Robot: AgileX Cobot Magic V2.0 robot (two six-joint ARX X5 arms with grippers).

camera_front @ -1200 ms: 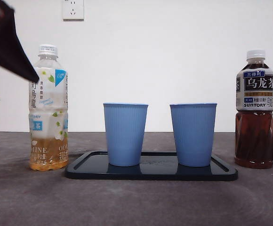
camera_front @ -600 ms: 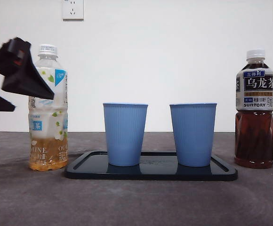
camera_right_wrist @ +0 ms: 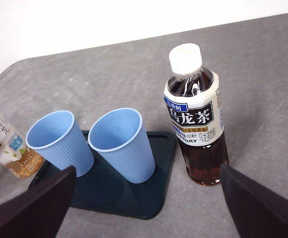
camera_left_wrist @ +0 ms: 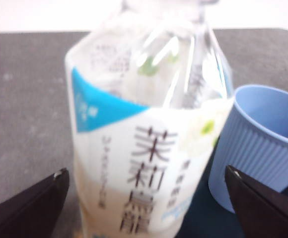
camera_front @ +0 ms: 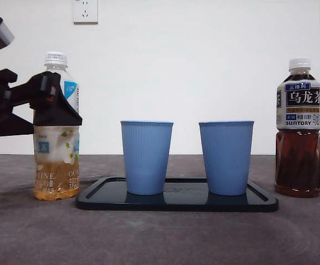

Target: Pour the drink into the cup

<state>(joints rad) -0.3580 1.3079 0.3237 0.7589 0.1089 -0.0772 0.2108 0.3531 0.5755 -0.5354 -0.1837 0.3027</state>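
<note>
While the jasmine tea bottle (camera_front: 57, 138) stands upright near the desk's left edge, just beside the black tray (camera_front: 176, 199), the left gripper (camera_left_wrist: 146, 196) has its jaws spread wide around the bottle's label. The right gripper (camera_right_wrist: 146, 198), also open, is held back from the oolong bottle (camera_right_wrist: 196, 116), facing it.
</note>
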